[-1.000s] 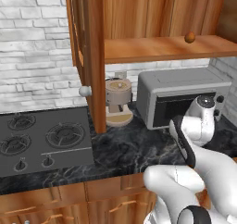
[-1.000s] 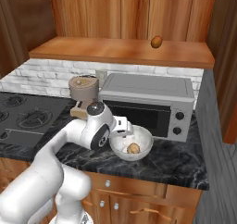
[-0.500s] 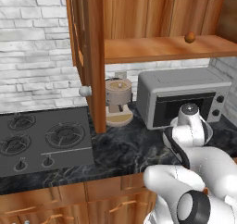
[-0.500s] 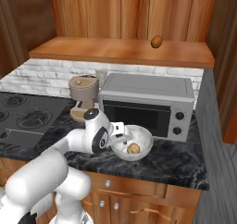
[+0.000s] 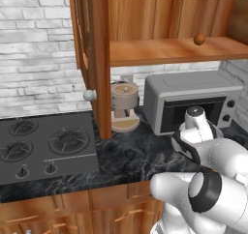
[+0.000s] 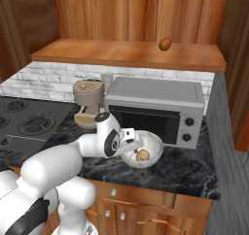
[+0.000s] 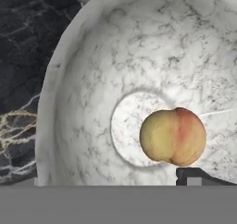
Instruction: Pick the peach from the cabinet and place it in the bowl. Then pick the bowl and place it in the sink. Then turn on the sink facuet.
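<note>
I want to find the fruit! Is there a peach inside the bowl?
Yes, the peach lies on the bottom of the bowl, just off its middle, in the hand view.

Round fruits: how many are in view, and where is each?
2. A peach lies inside the bowl on the counter in front of the microwave. Another round orange-brown fruit sits on the cabinet shelf above. Others may be hidden.

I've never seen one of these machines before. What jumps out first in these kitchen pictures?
The big white robot arm bends low over the dark marble counter, its open gripper at the rim of a marbled bowl in front of the grey microwave. A peach lies inside that bowl. Above, a second small round fruit sits alone on the wooden cabinet shelf.
</note>
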